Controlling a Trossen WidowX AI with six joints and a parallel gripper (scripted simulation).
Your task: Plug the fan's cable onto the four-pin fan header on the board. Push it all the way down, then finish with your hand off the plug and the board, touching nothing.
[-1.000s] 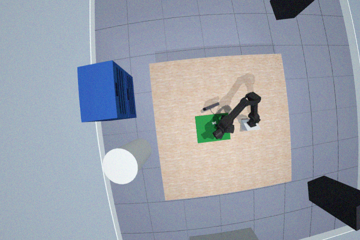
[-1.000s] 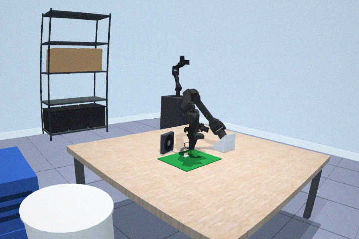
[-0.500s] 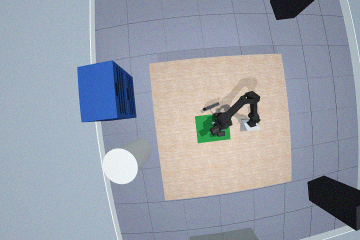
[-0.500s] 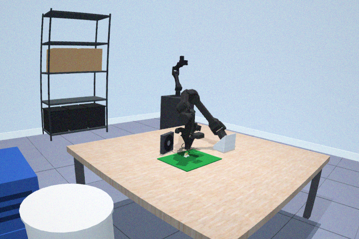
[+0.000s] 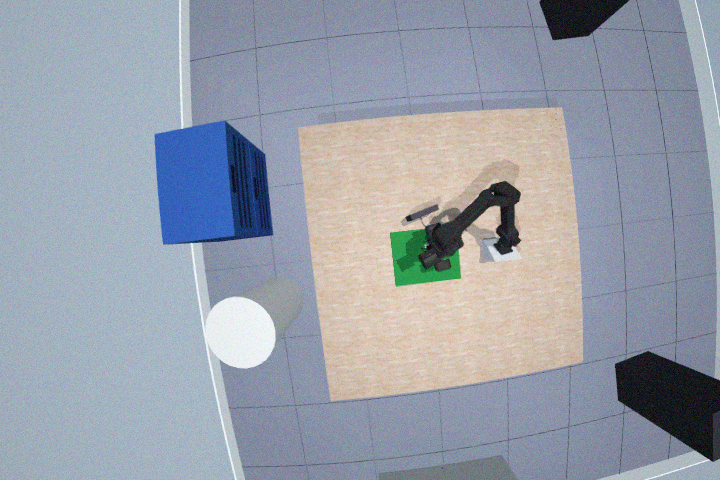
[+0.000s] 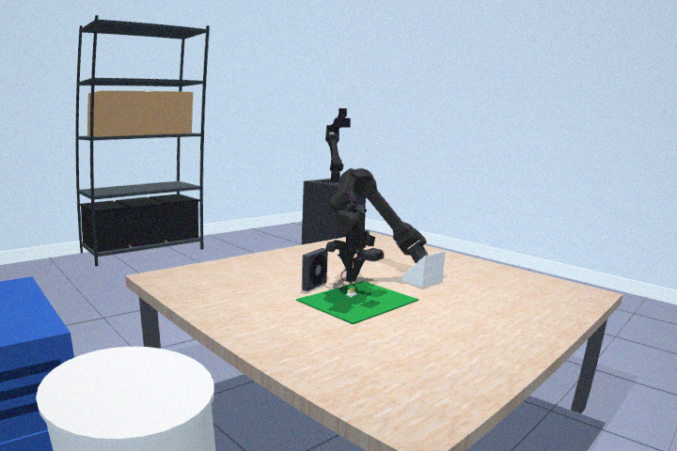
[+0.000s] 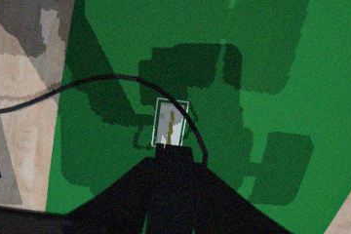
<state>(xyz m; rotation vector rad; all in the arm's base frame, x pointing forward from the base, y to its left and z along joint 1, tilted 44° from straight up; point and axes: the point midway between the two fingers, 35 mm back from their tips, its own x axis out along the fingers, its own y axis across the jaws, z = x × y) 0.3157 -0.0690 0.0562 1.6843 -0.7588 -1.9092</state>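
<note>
The green board [image 5: 451, 272] [image 6: 353, 315] [image 7: 271, 112] lies flat on the table. The white four-pin header [image 6: 352, 293] [image 7: 164, 128] stands on it, with brass pins and a pale outline around it in the wrist view. My gripper [image 6: 352, 278] [image 7: 173, 168] is shut on the fan's plug, a dark block at the fingertips. The plug appears just above the header and covers its near end in the wrist view; the exact gap cannot be told. The black cable [image 7: 115, 76] loops from the plug to the left. The dark fan [image 5: 421, 213] [image 6: 314, 269] stands upright beside the board.
The wooden table [image 5: 372, 350] [image 6: 296, 345] carries a pale wedge-shaped block [image 5: 508, 255] [image 6: 430, 272] by the arm's base. Off the table stand a blue cabinet [image 5: 194, 183] [image 6: 20, 313], a white cylinder [image 5: 240, 332] [image 6: 125, 392] and a black shelf rack [image 6: 142, 82].
</note>
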